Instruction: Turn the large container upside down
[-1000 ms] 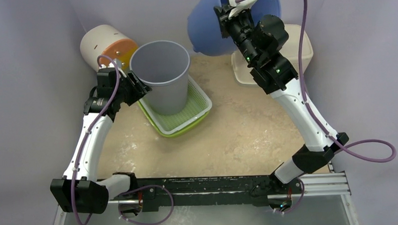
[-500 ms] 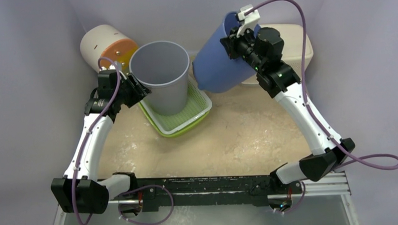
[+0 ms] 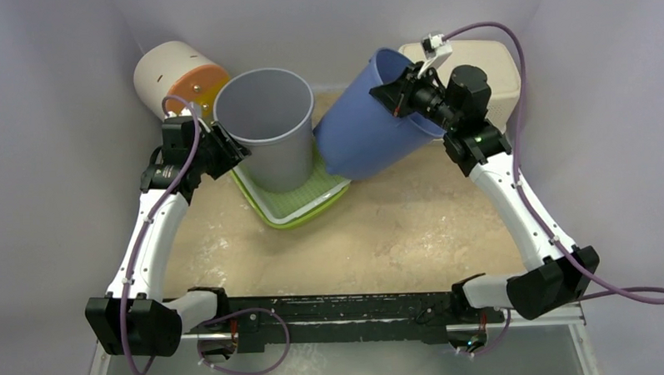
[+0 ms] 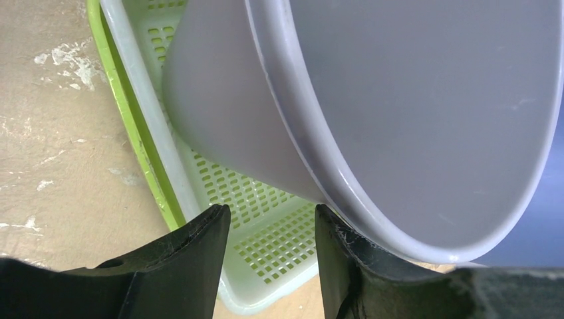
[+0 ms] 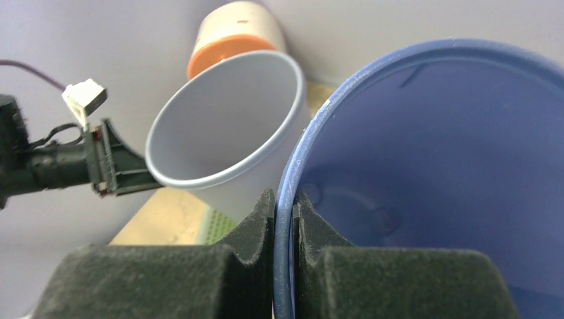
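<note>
A large blue bucket (image 3: 360, 132) hangs tilted, its base low over the green tray (image 3: 300, 201) and its mouth up to the right. My right gripper (image 3: 396, 89) is shut on its rim, one finger inside and one outside; the right wrist view shows this grip (image 5: 284, 212) and the bucket's inside (image 5: 432, 166). A grey bin (image 3: 268, 127) stands upright in the tray, against the bucket's side. My left gripper (image 3: 227, 149) is open at the bin's left rim; in the left wrist view (image 4: 269, 259) nothing sits between its fingers, and the bin (image 4: 412, 100) lies over the right finger.
A white cylinder with an orange end (image 3: 175, 76) lies on its side at the back left. A cream lidded box (image 3: 495, 65) sits at the back right behind the right arm. Lavender walls close in on three sides. The green tray (image 4: 266, 226) has a slotted floor.
My right arm has swung the blue bucket down and to the left, from high at the back to against the grey bin. The left arm has barely moved.
</note>
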